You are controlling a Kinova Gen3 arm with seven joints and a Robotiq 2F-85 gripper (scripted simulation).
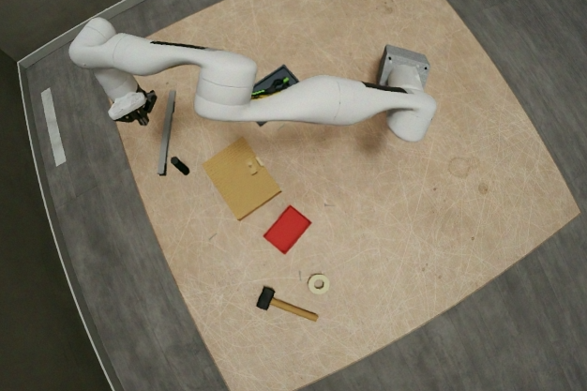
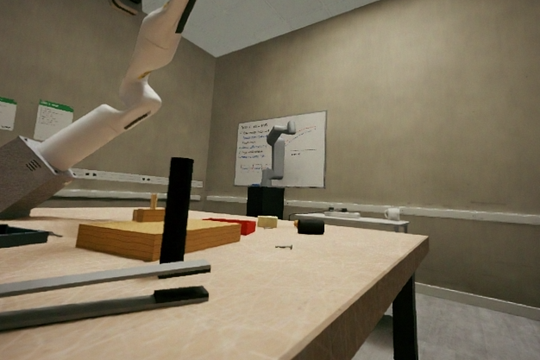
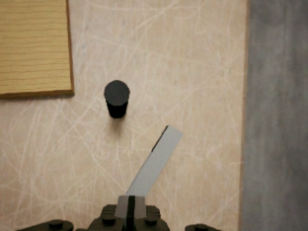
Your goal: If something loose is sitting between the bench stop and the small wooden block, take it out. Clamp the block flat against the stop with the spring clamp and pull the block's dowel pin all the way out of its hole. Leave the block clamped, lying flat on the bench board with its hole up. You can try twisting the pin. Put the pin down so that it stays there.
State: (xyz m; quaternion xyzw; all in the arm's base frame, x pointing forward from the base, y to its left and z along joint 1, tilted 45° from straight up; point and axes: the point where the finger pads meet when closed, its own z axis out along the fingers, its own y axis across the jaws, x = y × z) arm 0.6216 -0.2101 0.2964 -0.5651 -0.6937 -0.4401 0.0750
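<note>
Jaws together on nothing, high up, with the small wooden block well off on the board, beyond the grey tongs, pin upright, likely calling for a descent from above.

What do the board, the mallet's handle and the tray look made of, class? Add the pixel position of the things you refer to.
Board [image 1: 232,187] [image 2: 117,237] [image 3: 35,49]: wood, matte; grain lines show.
Handle [image 1: 293,308]: probably wood, smooth; brown, though no grain is clear.
Tray [image 1: 287,229] [image 2: 248,227]: perhaps plastic or painted metal; evenly red.
</note>
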